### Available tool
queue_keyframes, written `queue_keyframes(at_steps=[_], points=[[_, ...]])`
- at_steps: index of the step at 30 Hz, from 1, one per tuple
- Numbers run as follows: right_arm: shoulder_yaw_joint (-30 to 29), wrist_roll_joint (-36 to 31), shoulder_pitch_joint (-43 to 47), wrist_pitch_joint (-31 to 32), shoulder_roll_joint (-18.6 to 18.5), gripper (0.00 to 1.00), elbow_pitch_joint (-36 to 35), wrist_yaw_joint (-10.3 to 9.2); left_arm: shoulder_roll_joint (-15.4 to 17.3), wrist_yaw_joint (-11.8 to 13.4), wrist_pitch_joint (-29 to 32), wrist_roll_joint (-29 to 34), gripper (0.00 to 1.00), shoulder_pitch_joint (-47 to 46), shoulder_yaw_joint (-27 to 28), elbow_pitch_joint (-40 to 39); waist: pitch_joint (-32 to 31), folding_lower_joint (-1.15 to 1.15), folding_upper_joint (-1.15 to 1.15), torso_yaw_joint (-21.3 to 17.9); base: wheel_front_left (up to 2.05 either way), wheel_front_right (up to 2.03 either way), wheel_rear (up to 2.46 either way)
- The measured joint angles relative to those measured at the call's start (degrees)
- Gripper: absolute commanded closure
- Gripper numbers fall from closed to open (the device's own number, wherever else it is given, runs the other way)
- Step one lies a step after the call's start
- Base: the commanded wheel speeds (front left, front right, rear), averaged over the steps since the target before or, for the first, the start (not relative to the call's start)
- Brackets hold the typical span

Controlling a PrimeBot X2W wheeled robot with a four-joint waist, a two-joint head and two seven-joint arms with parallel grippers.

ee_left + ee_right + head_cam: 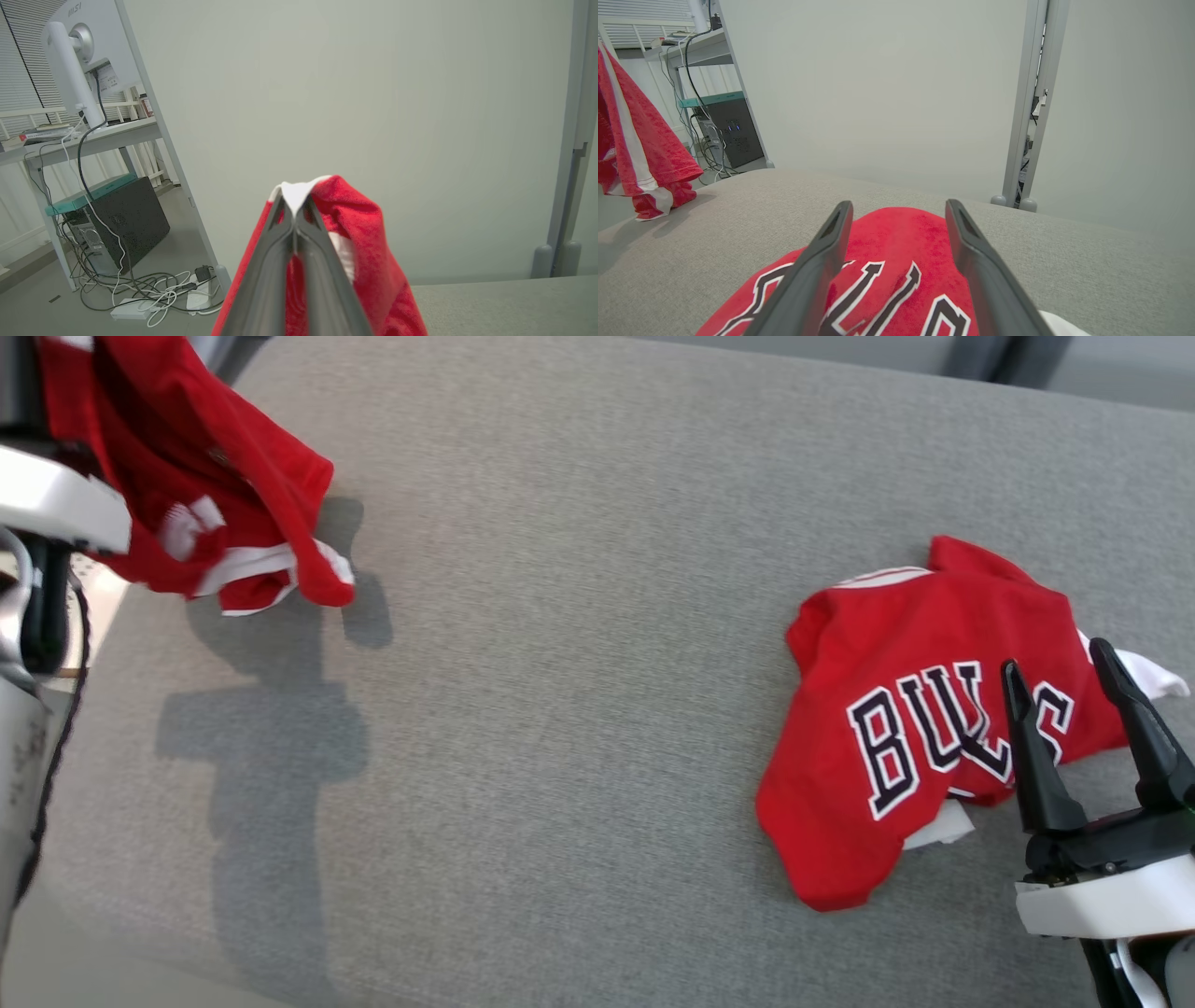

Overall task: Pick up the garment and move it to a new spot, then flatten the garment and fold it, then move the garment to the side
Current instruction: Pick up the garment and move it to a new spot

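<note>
- Hanging at the upper left of the head view, a red garment (205,476) with white trim droops in bunched folds above the grey table (579,616), clear of the surface, with its shadow (280,728) cast below it.
- A pale left forearm (56,504) sits just beside that cloth at the left edge of this view.
- At the right of this view a second red piece, the lettered jersey (896,644), lies crumpled on the table (black letters edged in white face up).
- The right gripper (1055,658) stands over the jersey's right side, its two dark fingers spread wide apart and holding nothing.
- In the left wrist view, the left gripper (295,207) is pinched tight on a white-edged fold of the red garment (359,224), which drapes down both sides of the fingers.
- Behind it are a plain wall, a desk (93,137) with a monitor (93,42), a computer tower (126,219) and floor cables (154,294).
- In the right wrist view, the right gripper (899,205) points along the lettered jersey (896,242), its jaws apart.
- Whether the fingers touch the cloth I cannot tell.
- Far left in this view, the red garment (649,140) hangs well apart from the jersey.
</note>
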Motion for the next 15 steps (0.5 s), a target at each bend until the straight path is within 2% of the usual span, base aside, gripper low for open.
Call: queue_keyframes(at_steps=[6, 15], points=[[-0.74, -0.58, -0.19, 1.18, -0.94, 0.0, -2.42, 0.0, -2.47, -0.57, 0.0, -0.25, 1.0, 4.65, 2.38, 6.2, 1.92, 0.0, 0.0, -3.41, 0.0, 0.0, 0.0], [-1.69, -0.96, -0.23, 2.23, -1.52, 0.0, -5.05, 0.0, -5.92, -2.83, 0.0, -0.32, 1.0, 7.57, 6.34, 17.62, 4.94, 0.0, 0.0, -7.99, 0.0, 0.0, 0.0]])
